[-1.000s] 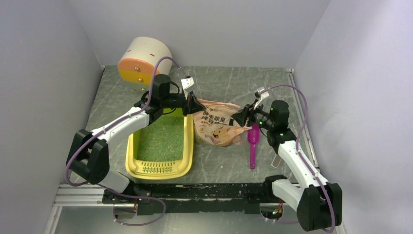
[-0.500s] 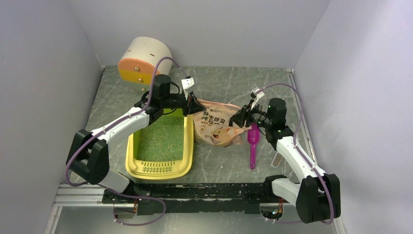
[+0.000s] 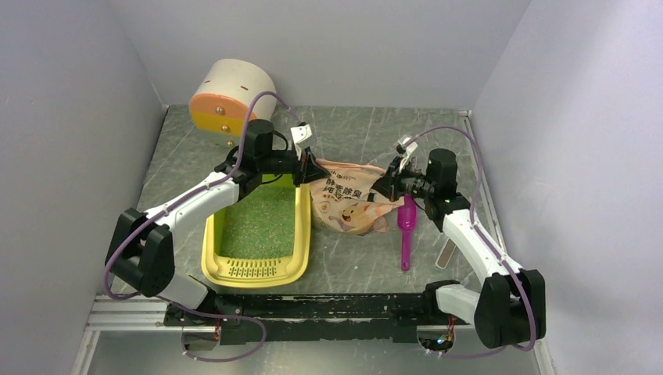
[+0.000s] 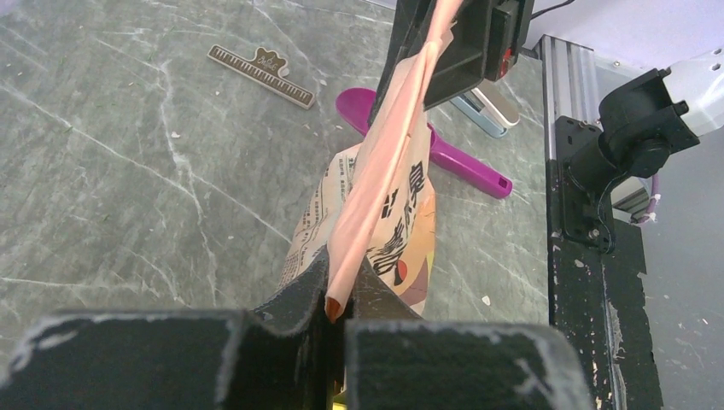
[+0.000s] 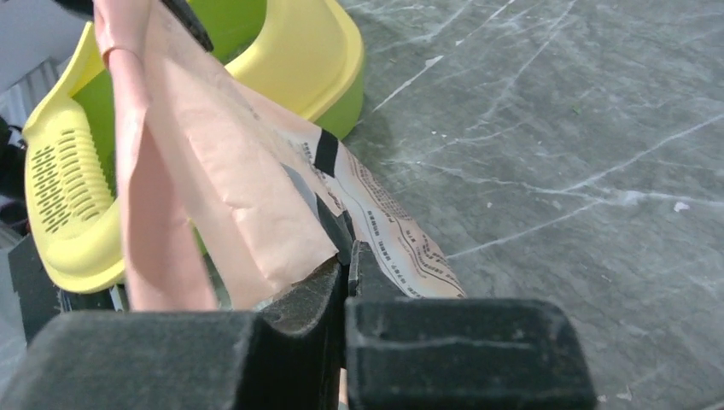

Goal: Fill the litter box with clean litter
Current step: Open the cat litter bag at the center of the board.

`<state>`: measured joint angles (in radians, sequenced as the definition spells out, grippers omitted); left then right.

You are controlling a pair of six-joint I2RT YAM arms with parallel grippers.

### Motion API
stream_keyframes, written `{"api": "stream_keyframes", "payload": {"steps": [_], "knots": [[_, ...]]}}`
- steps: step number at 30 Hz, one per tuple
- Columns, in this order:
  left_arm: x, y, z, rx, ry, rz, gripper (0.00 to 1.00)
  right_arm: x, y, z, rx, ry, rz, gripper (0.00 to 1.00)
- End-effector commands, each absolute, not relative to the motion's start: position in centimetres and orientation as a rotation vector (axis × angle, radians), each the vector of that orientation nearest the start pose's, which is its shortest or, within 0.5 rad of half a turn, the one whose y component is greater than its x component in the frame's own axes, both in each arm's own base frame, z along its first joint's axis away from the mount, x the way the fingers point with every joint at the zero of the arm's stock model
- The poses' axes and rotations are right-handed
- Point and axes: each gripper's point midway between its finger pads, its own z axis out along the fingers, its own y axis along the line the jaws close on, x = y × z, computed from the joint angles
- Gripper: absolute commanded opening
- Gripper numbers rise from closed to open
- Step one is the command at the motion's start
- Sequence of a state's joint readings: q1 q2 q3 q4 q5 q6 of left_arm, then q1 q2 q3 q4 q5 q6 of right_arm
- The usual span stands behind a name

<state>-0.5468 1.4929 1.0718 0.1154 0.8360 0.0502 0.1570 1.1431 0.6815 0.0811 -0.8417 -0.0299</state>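
Note:
The yellow litter box (image 3: 254, 271) sits at the near left, its bed covered with green clean litter (image 3: 262, 223). A pink-beige printed bag (image 3: 348, 205) lies just right of the box. My left gripper (image 3: 313, 168) is shut on the bag's left top edge, and the folded paper (image 4: 384, 171) runs out from between its jaws (image 4: 335, 290). My right gripper (image 3: 385, 187) is shut on the bag's right top edge. In the right wrist view the paper (image 5: 230, 188) is pinched in that gripper (image 5: 346, 265), with the litter box (image 5: 316, 51) behind it.
A white cylinder with an orange end (image 3: 231, 94) stands at the back left. A magenta scoop (image 3: 405, 230) lies right of the bag, under my right arm. A brown strip (image 4: 260, 75) lies on the table. Grey walls close in the table on three sides.
My right gripper has moved left onto the bag's right edge and closed on it. The left gripper has kept its hold and place.

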Motion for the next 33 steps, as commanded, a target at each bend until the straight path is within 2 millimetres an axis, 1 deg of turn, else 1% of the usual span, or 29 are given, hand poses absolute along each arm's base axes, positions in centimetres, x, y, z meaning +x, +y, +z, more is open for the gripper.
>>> {"api": "stream_keyframes", "payload": {"steps": [1,2,3,5,6,9,12,15,18,21,22,23,24,26,28,29,31,33], "knots": [[28.7,-32.9,26.7,1.132,1.444,-1.088,0.05,30.9,16.7,20.9,-0.689,1.764,0.766,0.00],[28.6,-32.9,26.7,1.133,1.446,-1.089,0.05,31.2,16.2,21.6,-0.653,1.754,0.723,0.00],[28.5,-32.9,26.6,1.137,1.446,-1.093,0.08,31.2,15.9,22.3,-0.628,1.741,0.689,0.00],[28.3,-32.9,26.4,1.143,1.454,-1.106,0.20,31.4,15.2,23.7,-0.584,1.720,0.612,0.00],[28.2,-33.0,26.2,1.151,1.458,-1.118,0.27,31.4,15.2,24.4,-0.578,1.707,0.581,0.00],[27.9,-33.1,25.5,1.182,1.481,-1.145,0.39,30.8,15.1,25.1,-0.558,1.734,0.506,0.00],[27.4,-33.5,24.8,1.208,1.489,-1.179,0.48,30.3,15.3,25.4,-0.543,1.751,0.460,0.00],[26.9,-34.3,24.3,1.240,1.486,-1.203,0.51,30.1,15.7,25.2,-0.531,1.769,0.486,0.00],[26.5,-35.3,23.5,1.276,1.499,-1.198,0.52,30.5,16.0,25.4,-0.447,1.806,0.514,0.00],[27.0,-35.6,23.0,1.273,1.522,-1.173,0.51,31.2,15.8,26.2,-0.344,1.811,0.520,0.00],[27.2,-35.5,22.9,1.267,1.528,-1.164,0.47,31.5,15.6,26.4,-0.316,1.811,0.517,0.00],[27.4,-35.5,22.9,1.257,1.531,-1.148,0.42,31.7,15.6,26.8,-0.292,1.805,0.518,0.00],[27.7,-35.4,23.0,1.246,1.534,-1.130,0.35,31.9,15.5,27.0,-0.271,1.803,0.522,0.00],[28.1,-35.4,23.3,1.222,1.532,-1.108,0.19,31.9,15.9,27.6,-0.258,1.788,0.553,0.00],[28.4,-35.4,23.5,1.208,1.529,-1.093,0.09,31.8,16.5,27.9,-0.275,1.768,0.591,0.00],[28.4,-35.4,23.7,1.207,1.519,-1.094,0.05,31.7,16.6,27.7,-0.287,1.768,0.597,0.00],[28.4,-35.5,24.0,1.209,1.508,-1.101,0.05,31.9,16.3,27.3,-0.275,1.779,0.575,0.00],[28.2,-35.6,24.0,1.217,1.503,-1.109,0.05,31.9,15.7,26.7,-0.271,1.798,0.534,0.03]]}}
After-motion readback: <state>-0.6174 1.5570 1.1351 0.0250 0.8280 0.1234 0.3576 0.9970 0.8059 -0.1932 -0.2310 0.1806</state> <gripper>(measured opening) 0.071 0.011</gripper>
